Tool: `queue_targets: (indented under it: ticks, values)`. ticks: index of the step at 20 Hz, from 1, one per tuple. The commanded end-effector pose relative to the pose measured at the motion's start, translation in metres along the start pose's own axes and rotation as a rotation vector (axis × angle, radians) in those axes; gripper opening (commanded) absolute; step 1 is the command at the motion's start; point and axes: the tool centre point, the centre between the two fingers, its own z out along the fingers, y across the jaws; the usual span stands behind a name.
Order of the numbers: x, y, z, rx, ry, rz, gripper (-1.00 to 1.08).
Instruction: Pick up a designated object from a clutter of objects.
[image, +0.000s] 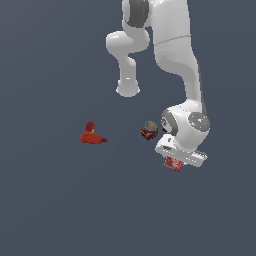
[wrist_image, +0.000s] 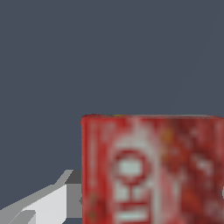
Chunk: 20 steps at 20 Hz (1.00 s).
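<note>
The claw (image: 175, 165) sits low over the flat red box (image: 173, 163), straddling it, presumably to take it by its narrow sides; whether its fingers press the box I cannot tell. In the wrist view the box (wrist_image: 153, 170) fills the lower right of the frame beside one grey finger (wrist_image: 48, 203). Just beyond the claw stands the multicoloured can (image: 149, 130); well apart lies the red drill-shaped tool (image: 91, 135) on the desk (image: 50, 200). No containers are visible.

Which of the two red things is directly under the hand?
The flat red box with white lettering; the red drill-shaped tool lies far off toward the exterior view's left.
</note>
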Motion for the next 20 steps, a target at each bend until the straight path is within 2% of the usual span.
queue_targets:
  ticks: [1,12,20]
  values:
    - [0.001,0.000,0.001,0.000,0.000,0.001,-1.00]
    - [0.003,0.005,-0.006,0.000,0.000,0.000,-1.00]
    - [0.024,0.034,-0.044,0.000,0.000,0.000,-1.00]
